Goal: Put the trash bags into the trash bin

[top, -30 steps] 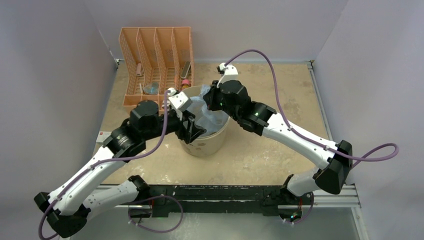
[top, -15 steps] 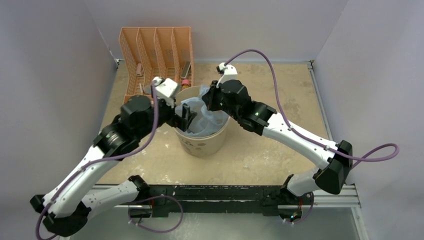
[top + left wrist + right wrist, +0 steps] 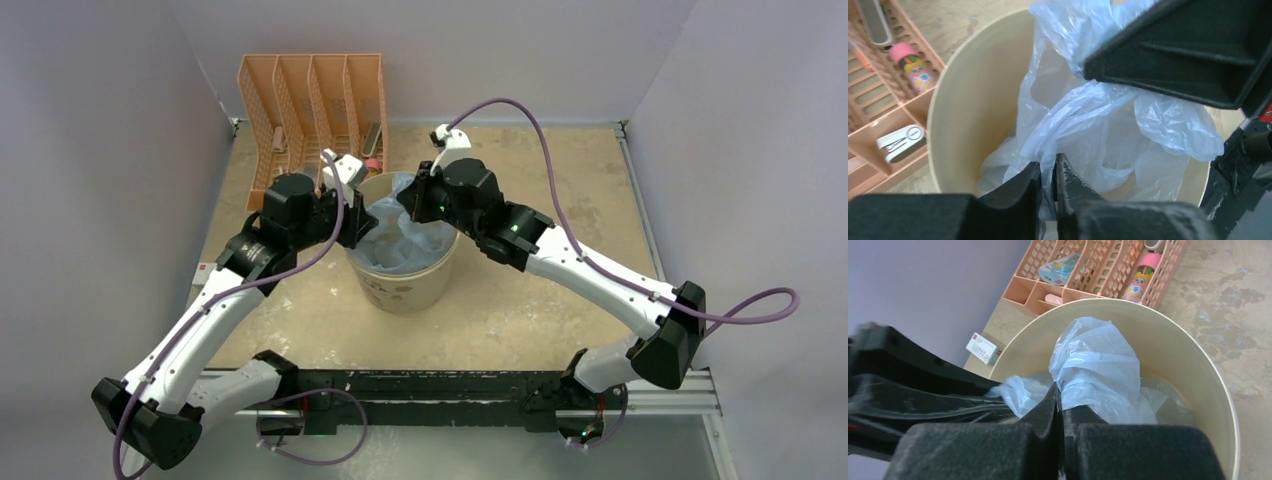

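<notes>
now placing step, likely late: left gripper (image 3: 1048, 167) pinching trash bag (image 3: 1108, 120) film, right gripper (image 3: 1059, 392) clamping its bunched top. bag hangs beneath both grippers, mostly inside trash bin (image 3: 963, 100). next probably: lower bag further, loosen both pinches.

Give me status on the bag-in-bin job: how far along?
Done: most of the trash bag already lies inside the trash bin. In hand: the left gripper and the right gripper are both shut on the film, and a bunched part stands up to about rim height. Left: probably push that bunch down, then open both grippers and pull clear.
</notes>
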`<action>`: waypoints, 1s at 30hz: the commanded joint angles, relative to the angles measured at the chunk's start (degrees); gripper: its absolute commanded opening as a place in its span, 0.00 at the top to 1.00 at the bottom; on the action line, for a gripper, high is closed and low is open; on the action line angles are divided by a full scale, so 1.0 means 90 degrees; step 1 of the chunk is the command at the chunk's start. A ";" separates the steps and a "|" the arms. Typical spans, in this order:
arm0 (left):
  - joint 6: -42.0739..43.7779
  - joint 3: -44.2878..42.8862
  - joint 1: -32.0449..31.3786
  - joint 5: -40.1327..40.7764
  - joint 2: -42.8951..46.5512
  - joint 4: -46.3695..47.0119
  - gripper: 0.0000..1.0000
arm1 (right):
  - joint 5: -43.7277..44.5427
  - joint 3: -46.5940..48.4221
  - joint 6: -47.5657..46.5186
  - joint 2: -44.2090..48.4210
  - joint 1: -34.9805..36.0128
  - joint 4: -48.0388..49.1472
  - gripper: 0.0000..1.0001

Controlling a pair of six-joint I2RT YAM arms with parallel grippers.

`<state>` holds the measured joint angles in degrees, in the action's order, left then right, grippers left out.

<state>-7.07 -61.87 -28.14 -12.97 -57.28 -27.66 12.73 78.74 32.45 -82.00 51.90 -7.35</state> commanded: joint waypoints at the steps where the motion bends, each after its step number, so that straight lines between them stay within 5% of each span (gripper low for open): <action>1: -0.0226 0.0325 0.0050 -0.0933 -0.0255 0.0872 0.95 | -0.0458 0.0051 -0.0080 0.0241 -0.0015 0.0640 1.00; 7: -0.0461 0.0630 0.0060 -0.1183 -0.0695 0.1239 0.99 | -0.0283 -0.0001 -0.0048 -0.0045 -0.0015 0.0494 1.00; 18: -0.0486 0.0277 0.0061 -0.0769 0.0580 0.0548 0.49 | -0.0155 0.0190 -0.0130 -0.0918 -0.0015 0.0158 1.00; 23: -0.0401 0.0021 0.0065 -0.0431 0.0827 -0.0271 0.45 | -0.0151 0.0237 -0.0419 -0.1224 -0.0015 0.0102 1.00; 30: -0.0535 0.0491 0.0065 0.0735 0.1463 -0.0172 0.31 | 0.0233 0.0355 -0.0870 -0.2027 0.0174 -0.0531 1.00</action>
<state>-11.40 -58.98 -27.81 -13.96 -46.59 -28.93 11.38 79.40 28.36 -96.99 52.25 -8.71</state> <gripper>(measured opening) 0.661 0.005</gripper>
